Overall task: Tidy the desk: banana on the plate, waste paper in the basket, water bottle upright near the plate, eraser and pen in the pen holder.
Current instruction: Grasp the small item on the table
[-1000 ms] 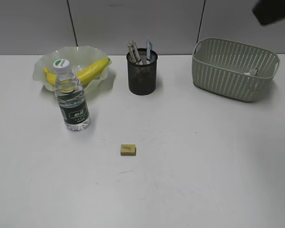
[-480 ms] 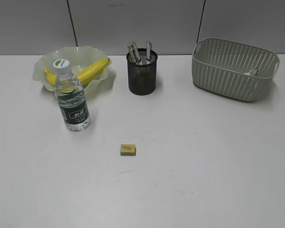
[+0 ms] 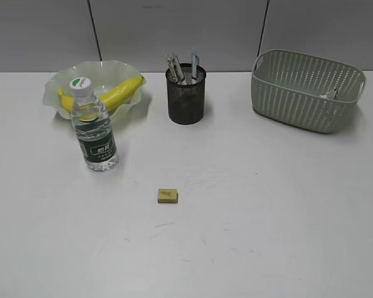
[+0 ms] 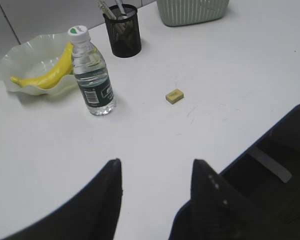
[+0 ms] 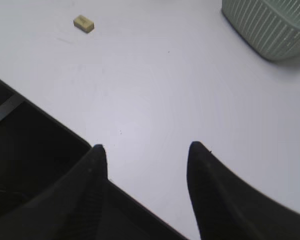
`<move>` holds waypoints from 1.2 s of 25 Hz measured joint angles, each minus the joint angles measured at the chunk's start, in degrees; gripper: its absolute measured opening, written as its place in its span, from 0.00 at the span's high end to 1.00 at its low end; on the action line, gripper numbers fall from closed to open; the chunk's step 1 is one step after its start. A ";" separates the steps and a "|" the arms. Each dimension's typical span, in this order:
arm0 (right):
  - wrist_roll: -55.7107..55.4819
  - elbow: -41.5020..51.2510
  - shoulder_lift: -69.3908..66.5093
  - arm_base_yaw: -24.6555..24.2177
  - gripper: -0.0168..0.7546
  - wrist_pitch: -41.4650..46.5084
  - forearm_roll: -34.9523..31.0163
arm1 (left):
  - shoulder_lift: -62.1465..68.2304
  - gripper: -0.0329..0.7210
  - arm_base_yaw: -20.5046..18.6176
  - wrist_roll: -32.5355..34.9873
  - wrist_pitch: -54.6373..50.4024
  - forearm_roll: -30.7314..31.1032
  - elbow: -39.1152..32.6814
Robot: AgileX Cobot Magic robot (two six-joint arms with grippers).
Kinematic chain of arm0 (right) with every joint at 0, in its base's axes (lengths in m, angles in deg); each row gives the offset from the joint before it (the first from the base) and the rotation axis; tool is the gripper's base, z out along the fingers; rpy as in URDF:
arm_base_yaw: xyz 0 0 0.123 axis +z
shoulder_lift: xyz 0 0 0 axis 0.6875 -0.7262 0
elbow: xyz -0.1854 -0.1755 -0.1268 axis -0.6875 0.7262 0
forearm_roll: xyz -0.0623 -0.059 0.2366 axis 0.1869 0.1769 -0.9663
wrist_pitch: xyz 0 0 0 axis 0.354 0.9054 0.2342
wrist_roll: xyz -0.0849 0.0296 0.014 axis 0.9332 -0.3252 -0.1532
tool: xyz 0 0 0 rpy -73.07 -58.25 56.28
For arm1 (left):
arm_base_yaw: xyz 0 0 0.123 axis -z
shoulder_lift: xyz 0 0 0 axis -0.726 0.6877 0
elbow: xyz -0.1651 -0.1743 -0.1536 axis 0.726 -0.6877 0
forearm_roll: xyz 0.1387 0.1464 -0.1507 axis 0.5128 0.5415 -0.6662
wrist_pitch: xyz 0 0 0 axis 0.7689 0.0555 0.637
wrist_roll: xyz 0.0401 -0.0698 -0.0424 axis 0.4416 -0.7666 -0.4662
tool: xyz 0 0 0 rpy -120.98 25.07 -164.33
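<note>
Desk: we're looking at a plain white tabletop [image 3: 267,205], faintly scuffed and speckled near the middle, running back to a grey panelled wall [image 3: 174,31] with dark seams.
Plate: at the far left corner we see the wavy-rimmed pale green plate [image 3: 59,84], and the banana [image 3: 121,92] lies in it, its stem end up on the right rim.
Water bottle: it stands upright just in front of the plate, cap up, dark green label facing us [image 3: 94,127].
Pen holder: the black mesh pen holder [image 3: 186,96] sits at the middle of the far edge, with pens [image 3: 194,64] sticking out of the top.
Basket: we find the perforated pale green basket [image 3: 308,90] at the far right corner; a scrap of waste paper [image 3: 331,94] shows through its right side.
Eraser: the small yellowish eraser [image 3: 167,196] lies alone on open desk, left of centre, nearer the front edge than the bottle is, touching nothing.
Left gripper: in the left wrist view we see it [image 4: 157,175] spread apart and holding nothing, above bare desk at the front edge.
Right gripper: likewise [image 5: 145,152] parted and empty in the right wrist view, over bare white surface, eraser and basket well away.
</note>
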 joint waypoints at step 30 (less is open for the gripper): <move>-5.52 0.05 3.74 0.00 0.44 -1.12 3.77 | 90.48 0.47 5.81 19.10 26.23 -2.75 27.36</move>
